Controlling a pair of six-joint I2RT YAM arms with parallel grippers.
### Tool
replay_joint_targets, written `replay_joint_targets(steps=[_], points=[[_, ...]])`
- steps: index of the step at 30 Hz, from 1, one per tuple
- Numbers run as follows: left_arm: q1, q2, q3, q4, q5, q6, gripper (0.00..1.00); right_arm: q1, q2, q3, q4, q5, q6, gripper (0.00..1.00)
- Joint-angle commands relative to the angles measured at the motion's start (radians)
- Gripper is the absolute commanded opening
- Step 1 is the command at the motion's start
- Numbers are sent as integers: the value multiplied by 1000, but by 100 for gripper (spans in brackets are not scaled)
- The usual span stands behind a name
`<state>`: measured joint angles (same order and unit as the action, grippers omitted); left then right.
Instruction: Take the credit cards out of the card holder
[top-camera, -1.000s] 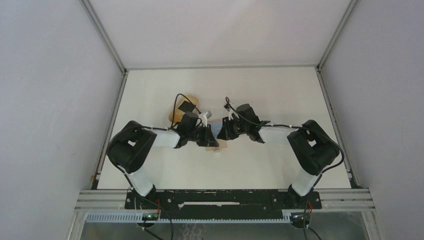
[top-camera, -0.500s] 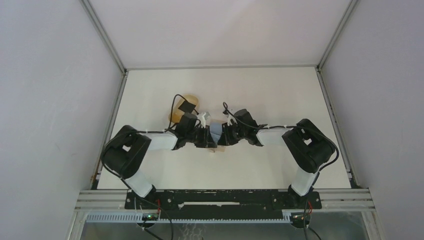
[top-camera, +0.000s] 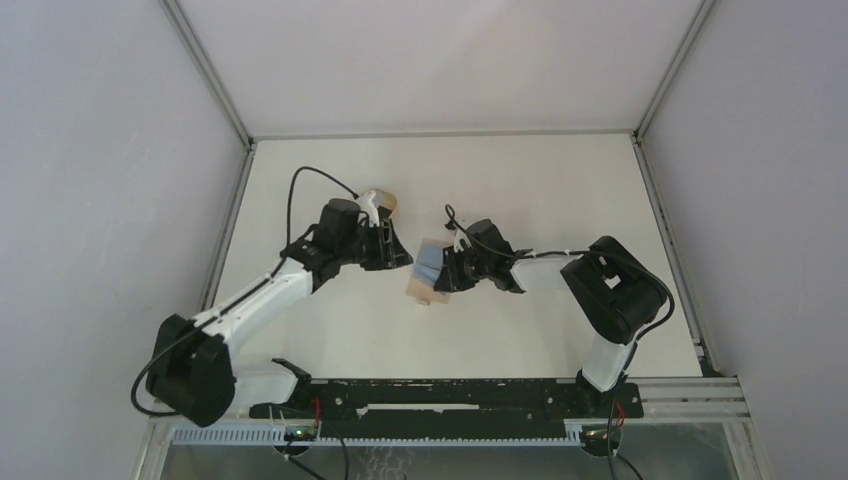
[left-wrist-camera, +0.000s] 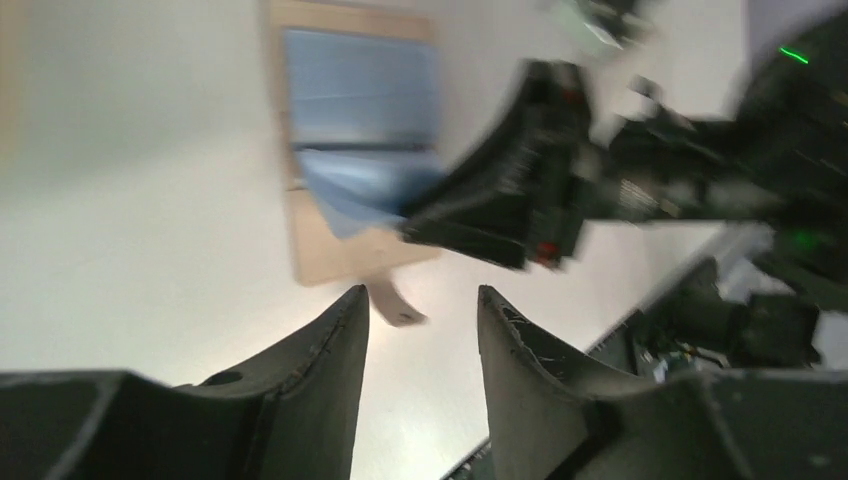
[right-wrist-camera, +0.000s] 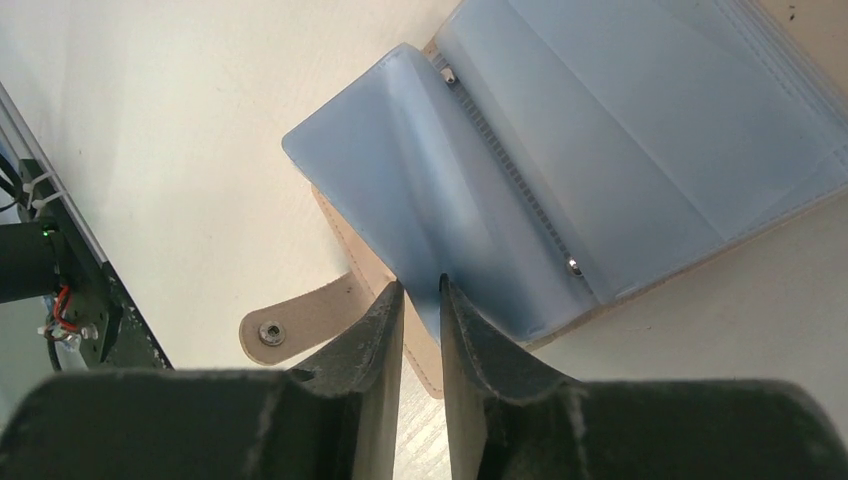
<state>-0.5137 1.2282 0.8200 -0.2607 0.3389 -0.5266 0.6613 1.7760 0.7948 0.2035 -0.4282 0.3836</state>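
Note:
The tan card holder (top-camera: 424, 288) lies open on the table, its snap tab (right-wrist-camera: 300, 318) sticking out toward the near side. Light blue plastic sleeves (right-wrist-camera: 640, 120) lie flat inside it. One light blue plastic sleeve is lifted at its edge, and my right gripper (right-wrist-camera: 420, 285) is shut on that edge. The right gripper (top-camera: 447, 272) sits at the holder's right side. My left gripper (top-camera: 400, 256) hovers to the left of the holder, apart from it. In the blurred left wrist view the left gripper (left-wrist-camera: 422, 295) stands open with nothing between its fingers, the holder (left-wrist-camera: 335, 255) ahead.
A tan oval tray (top-camera: 384, 201) peeks out behind the left wrist at the back. The frame rail (top-camera: 450, 390) with both arm bases runs along the near table edge. White walls close in the table on three sides.
My left arm has swung away to the left off the holder and its jaws have opened. The right gripper stays pinched on the blue sleeve, shifted slightly toward the near side.

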Motion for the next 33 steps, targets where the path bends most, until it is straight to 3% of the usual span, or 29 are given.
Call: replay_joint_targets(steps=[1,8,17,23,29,33], points=[[77,160,34,-17,-68,-24,48,31,23,-11,-136,81,-70,30],[73,319,91,141,-5,-95,47,36,-16,-11,-240,91,-130,34],[15,356,83,153,-1,-94,46,37,4,-5,-253,67,-129,37],[-76,435,26,164,-75,-89,45,28,8,3,-253,44,-120,40],[-95,487,-28,194,-101,-107,43,-46,-70,-2,-234,-14,-97,41],[-95,510,-51,203,-114,-105,43,-175,-185,-29,-134,-83,-43,44]])
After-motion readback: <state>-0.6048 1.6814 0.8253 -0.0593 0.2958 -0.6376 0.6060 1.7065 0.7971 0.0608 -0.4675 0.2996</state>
